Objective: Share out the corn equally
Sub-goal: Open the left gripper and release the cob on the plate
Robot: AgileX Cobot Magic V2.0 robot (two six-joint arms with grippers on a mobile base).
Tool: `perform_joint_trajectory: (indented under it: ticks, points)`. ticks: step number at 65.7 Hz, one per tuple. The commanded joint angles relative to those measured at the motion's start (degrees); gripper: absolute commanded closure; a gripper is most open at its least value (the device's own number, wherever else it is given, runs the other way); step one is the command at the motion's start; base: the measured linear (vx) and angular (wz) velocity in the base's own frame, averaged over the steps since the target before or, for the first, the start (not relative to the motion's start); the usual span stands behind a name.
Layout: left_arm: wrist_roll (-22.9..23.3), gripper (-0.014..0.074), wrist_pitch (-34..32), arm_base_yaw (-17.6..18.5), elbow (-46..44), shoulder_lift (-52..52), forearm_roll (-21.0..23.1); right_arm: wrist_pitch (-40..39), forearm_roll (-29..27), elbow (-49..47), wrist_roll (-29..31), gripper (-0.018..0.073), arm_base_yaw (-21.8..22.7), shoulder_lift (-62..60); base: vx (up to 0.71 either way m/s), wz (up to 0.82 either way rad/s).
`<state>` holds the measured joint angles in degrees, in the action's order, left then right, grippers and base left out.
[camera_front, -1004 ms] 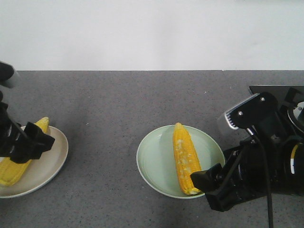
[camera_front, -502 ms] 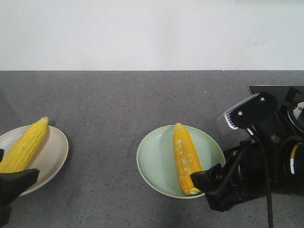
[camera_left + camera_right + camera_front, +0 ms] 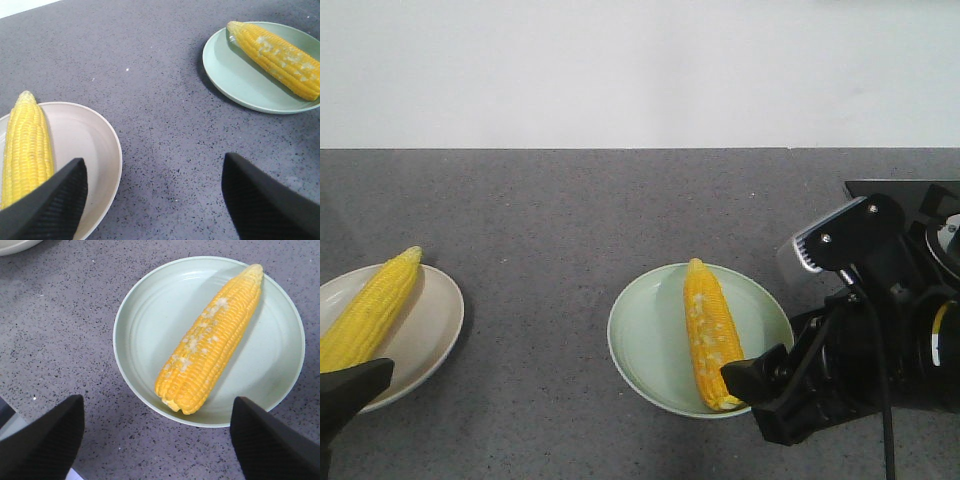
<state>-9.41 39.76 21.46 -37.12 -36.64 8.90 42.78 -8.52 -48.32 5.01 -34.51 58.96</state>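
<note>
Only overhead, right fingers (image 3: pixel 272 440) bracket corn (image 3: pixel 210 342).

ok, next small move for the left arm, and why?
Probably just lift the left gripper clear and stop: it is open and empty, one corn cob lies on the beige plate, one cob on the green plate. The split looks even.

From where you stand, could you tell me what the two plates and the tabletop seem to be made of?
The green plate looks like matte plastic or melamine: soft sheen, faint moulded rings. The cream plate looks similar, smooth and matte, though glazed ceramic is possible. The tabletop looks like dark grey speckled stone or a stone-look laminate; it shows fine light flecks.
</note>
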Motion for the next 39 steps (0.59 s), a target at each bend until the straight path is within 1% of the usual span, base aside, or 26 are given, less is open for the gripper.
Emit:
perform_joint_trajectory:
  ticks: [1,12,19,25,29,39]
  points:
    - [0.41,0.0063,-4.05,0.28,-1.43,0.11,0.88,-2.68,0.24,-1.50,0.59,-0.0010,-0.17,-1.06,0.00,0.00]
    - [0.41,0.0063,-4.11,0.28,-1.43,0.11,0.88,-2.66,0.24,-1.50,0.85,0.0005,-0.17,-1.06,0.00,0.00]
    - [0.41,0.0078,-4.10,0.28,-1.43,0.11,0.88,-2.60,0.24,-1.50,0.85,0.0060,-0.17,-1.06,0.00,0.00]
    - [0.41,0.0122,-4.10,0.28,-1.43,0.11,0.88,-2.60,0.24,-1.50,0.85,0.0139,-0.17,-1.06,0.00,0.00]
    - [0.41,0.0162,-4.10,0.28,-1.43,0.11,0.88,-2.60,0.24,-1.50,0.85,0.0212,-0.17,-1.06,0.00,0.00]
    - [0.41,0.0302,-4.10,0.28,-1.43,0.11,0.88,-2.60,0.24,-1.50,0.85,0.0406,-0.17,-1.06,0.00,0.00]
